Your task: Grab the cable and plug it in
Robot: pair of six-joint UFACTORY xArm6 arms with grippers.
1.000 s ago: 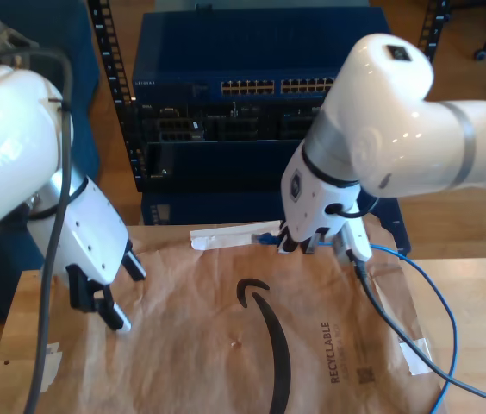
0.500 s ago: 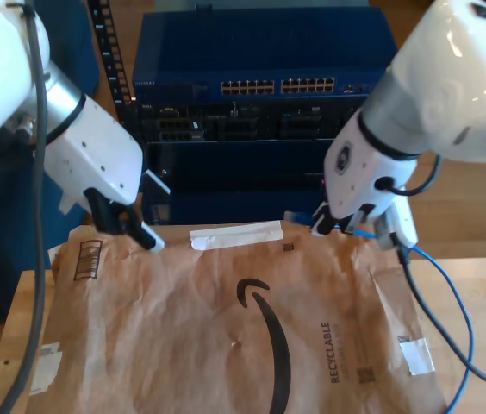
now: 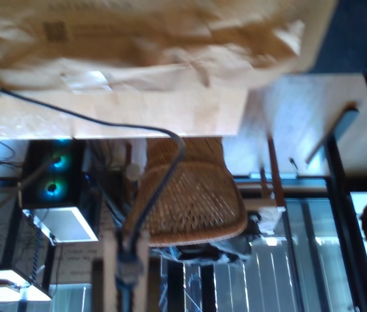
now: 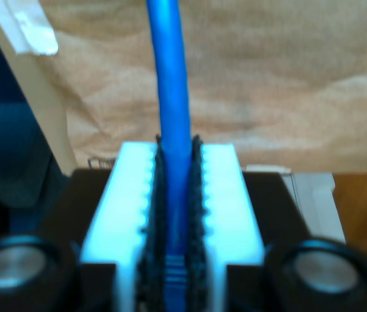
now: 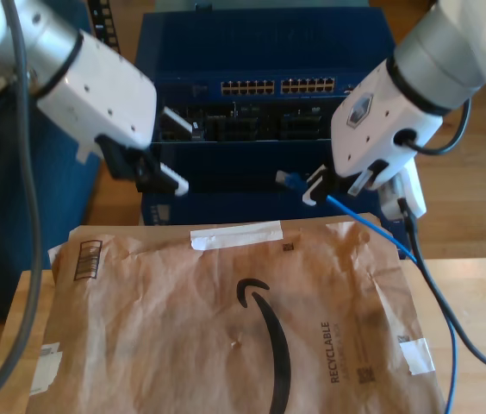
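Observation:
The thin blue cable (image 5: 372, 228) runs up from the table at the exterior view's right into my second gripper (image 5: 316, 191), which is shut on it just behind its plug (image 5: 288, 179). The plug hangs in the air in front of the dark blue rack unit (image 5: 260, 39), below its rows of ports (image 5: 277, 86). In the second wrist view the cable (image 4: 170, 97) is clamped between the white pads (image 4: 226, 195). My first gripper (image 5: 161, 177) hovers open and holding nothing at the exterior view's left, in front of the rack.
A large brown paper envelope (image 5: 226, 319) covers the wooden table (image 5: 484, 293). A thicker dark grey cable (image 5: 433, 293) hangs from the second arm over the table's right side in the exterior view. The first wrist view looks past the envelope (image 3: 138, 39) to a wicker chair (image 3: 190, 195).
My second gripper has lifted the cable's plug off the envelope, up and toward the rack. My first gripper has risen from the envelope's near corner to the rack front.

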